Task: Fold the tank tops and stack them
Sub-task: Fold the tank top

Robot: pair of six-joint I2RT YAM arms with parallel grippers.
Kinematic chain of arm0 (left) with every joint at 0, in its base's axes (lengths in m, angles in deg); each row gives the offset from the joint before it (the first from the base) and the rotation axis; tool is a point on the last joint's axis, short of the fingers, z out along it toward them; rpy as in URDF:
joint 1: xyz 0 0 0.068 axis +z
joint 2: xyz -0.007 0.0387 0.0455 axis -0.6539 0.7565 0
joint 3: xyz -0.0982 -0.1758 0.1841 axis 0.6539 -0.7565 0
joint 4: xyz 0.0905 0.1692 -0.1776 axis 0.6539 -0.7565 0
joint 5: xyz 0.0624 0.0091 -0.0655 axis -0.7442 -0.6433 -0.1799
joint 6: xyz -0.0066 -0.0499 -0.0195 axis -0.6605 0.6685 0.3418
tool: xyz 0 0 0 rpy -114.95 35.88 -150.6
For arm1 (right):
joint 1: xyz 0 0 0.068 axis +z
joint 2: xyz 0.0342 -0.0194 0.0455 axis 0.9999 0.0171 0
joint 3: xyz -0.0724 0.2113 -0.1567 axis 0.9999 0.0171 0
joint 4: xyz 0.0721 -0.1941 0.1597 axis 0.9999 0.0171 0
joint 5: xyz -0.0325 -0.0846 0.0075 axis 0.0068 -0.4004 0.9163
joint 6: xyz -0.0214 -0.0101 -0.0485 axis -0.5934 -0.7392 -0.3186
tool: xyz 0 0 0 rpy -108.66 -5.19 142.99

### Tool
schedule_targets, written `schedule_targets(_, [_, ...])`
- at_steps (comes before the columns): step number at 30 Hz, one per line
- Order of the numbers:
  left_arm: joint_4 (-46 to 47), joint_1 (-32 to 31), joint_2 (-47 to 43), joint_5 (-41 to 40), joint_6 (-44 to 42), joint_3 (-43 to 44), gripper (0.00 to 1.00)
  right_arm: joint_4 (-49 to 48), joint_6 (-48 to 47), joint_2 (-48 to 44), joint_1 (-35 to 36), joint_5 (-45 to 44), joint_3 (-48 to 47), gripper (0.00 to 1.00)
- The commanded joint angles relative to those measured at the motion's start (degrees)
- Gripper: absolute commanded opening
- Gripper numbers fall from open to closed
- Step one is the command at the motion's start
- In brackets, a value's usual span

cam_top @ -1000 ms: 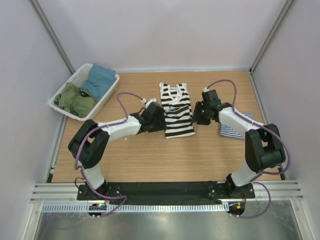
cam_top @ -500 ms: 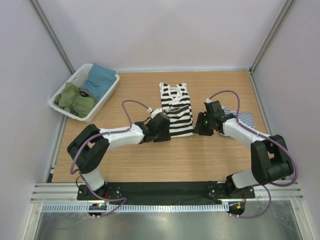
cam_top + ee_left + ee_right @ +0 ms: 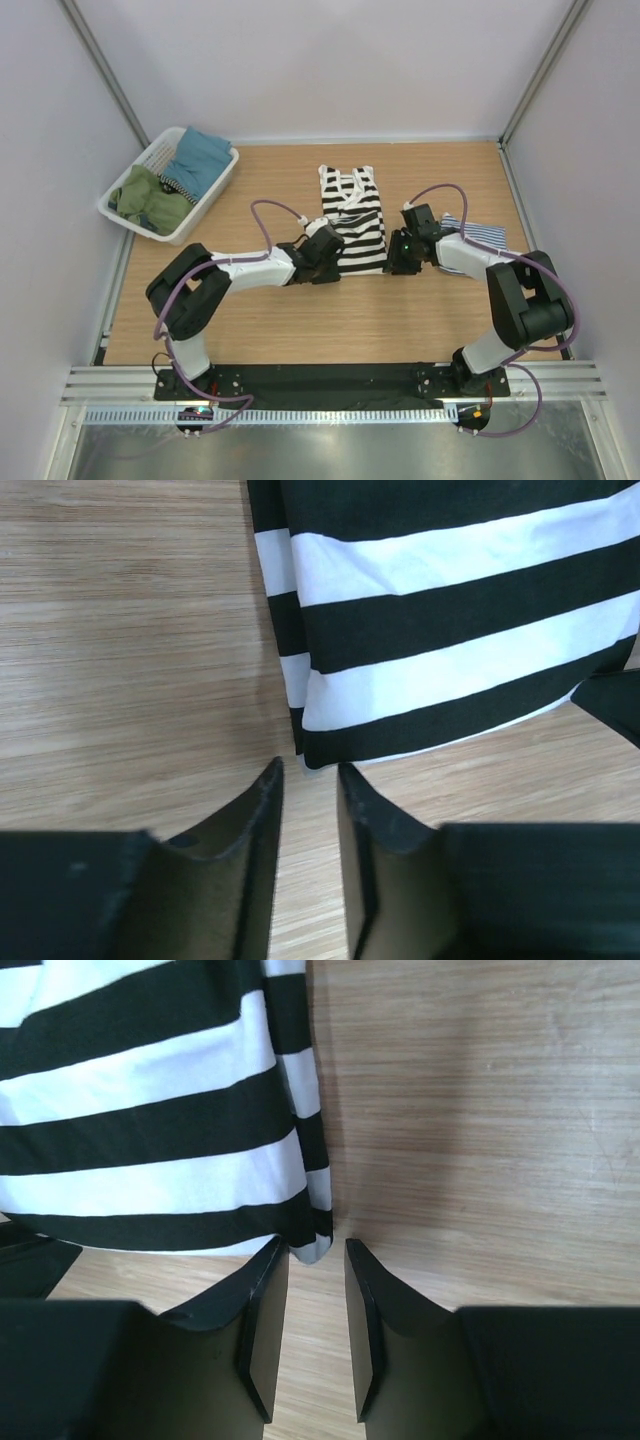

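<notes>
Broad-striped tank top (image 3: 355, 215) flat, right of basket (image 3: 211, 195). Likely soft, light, slippery: you take bottom hem corners. Left gripper (image 3: 308, 765), right gripper (image 3: 315, 1245): fingers narrowly parted, clasping nothing yet.

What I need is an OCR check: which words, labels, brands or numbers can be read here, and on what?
None. No word, number, brand or label shows on the broad-striped top, the thin-striped top, the basket or the table.
The lit board at the near edge is too small to read.
</notes>
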Motion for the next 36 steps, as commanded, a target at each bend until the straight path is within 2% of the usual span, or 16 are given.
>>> schedule_targets(1, [2.5,1.0,1.1,0.3,-0.8,1.8,0.26,-2.1,-1.0,0.9,0.5,-0.6,-1.9,0.33])
schedule_targets(3, [3.1,1.4,1.6,1.1,-1.0,2.1,0.21,-2.1,-1.0,0.6,0.7,-0.5,-1.9,0.28])
schedule_targets(6, [3.4,1.6,2.0,1.2,-1.5,2.8,0.21,-2.0,-1.2,-0.1,0.9,-0.7,-1.9,0.26])
schedule_targets(7, [3.2,1.6,2.0,1.0,-1.8,3.2,0.23,-1.7,-1.2,-0.2,0.8,-0.8,-2.1,0.25])
schedule_targets(9, [2.8,1.6,2.4,0.6,-2.1,3.8,0.36,-1.6,-1.5,-0.2,0.9,-0.5,-2.2,0.23])
schedule_targets(11, [2.7,1.7,2.6,0.6,-2.5,4.3,0.36,-1.6,-1.4,-0.1,1.0,-0.4,-2.3,0.2])
schedule_targets(14, [2.8,1.7,3.4,1.2,-2.9,4.8,0.26,-1.6,-1.4,-0.1,1.1,0.1,-2.4,0.12])
schedule_targets(16, [3.1,1.7,3.3,1.6,-3.1,4.9,0.11,-1.2,-1.4,-0.7,1.2,0.3,-2.6,0.08])
schedule_targets(17, [3.1,1.7,3.1,1.9,-3.2,4.7,0.0,-0.9,-1.4,-1.0,1.3,0.3,-2.6,0.03])
schedule_targets(23, [2.7,1.4,-1.0,4.6,-2.3,2.6,0.0,3.6,-0.9,-7.0,2.0,-1.4,-1.9,0.01])
schedule_targets(29, [-0.6,-1.4,-5.6,5.2,-1.0,1.5,0.0,7.8,0.6,-15.8,5.0,-2.8,0.7,0.01])
schedule_targets(36, [-6.7,-2.3,-9.8,7.2,-1.0,5.8,0.0,12.2,2.0,-22.7,5.8,-5.0,-0.4,0.01])
